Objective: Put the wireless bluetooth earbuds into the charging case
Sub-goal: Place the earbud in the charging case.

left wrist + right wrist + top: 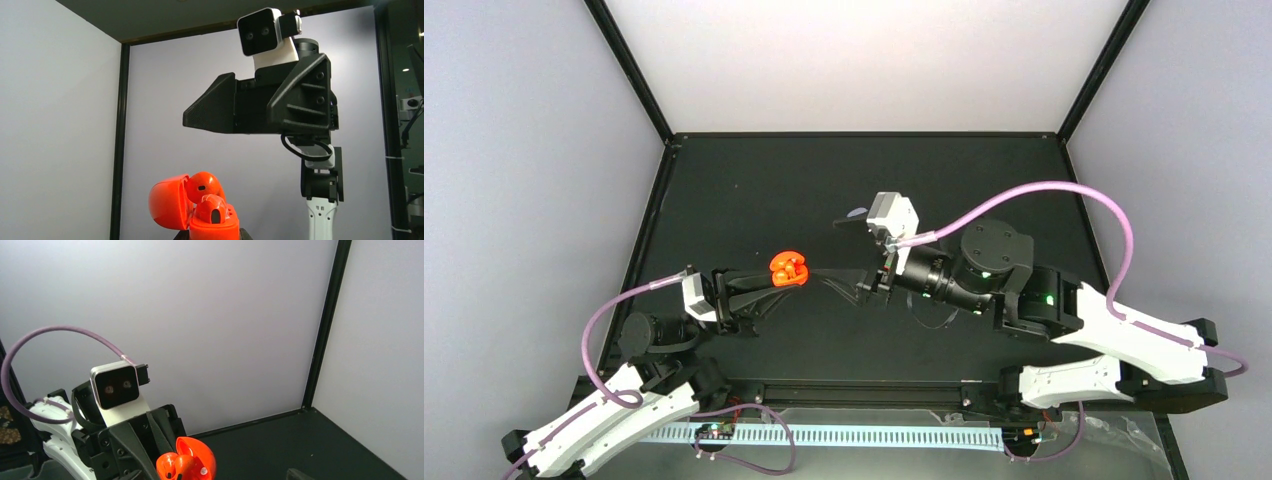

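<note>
open charging case (215, 230) clamped in left tool (792, 277), earbuds (202, 187) inside; nothing in right tool (864, 288).

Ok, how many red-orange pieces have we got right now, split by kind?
Red-orange hinged plastic charging case, lid open: 1
Red-orange hook-shaped earbuds, sitting in the case: 2
Total: 3

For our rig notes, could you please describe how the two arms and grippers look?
The left arm and right arm have white shell links and black joints. A lavender cable loops to each white, boxy wrist camera. The left gripper and right gripper are black and angular; green lights glow on the right arm.
</note>
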Action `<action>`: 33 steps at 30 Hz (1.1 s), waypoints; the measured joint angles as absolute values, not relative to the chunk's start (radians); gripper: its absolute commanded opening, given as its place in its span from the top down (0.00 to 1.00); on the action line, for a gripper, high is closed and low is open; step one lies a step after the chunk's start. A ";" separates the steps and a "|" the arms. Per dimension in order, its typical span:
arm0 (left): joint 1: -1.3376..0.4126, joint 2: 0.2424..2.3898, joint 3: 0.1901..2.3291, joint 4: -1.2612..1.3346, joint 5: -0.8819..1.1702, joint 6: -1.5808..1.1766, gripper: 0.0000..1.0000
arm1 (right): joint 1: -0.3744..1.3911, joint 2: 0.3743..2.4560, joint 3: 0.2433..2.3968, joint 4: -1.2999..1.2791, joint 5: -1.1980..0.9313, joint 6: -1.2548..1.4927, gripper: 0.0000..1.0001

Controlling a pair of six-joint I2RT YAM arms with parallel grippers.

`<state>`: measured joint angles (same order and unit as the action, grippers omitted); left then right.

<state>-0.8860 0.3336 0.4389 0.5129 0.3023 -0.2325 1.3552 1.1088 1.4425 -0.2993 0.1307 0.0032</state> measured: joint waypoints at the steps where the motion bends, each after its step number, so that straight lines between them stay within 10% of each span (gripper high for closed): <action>1: -0.886 0.334 0.439 0.513 0.306 -0.236 0.98 | 1.356 1.108 1.454 -0.308 0.134 0.004 0.23; 33: -0.886 0.347 0.441 0.525 0.496 -0.291 0.99 | 1.355 1.194 1.641 -0.635 0.095 0.021 0.05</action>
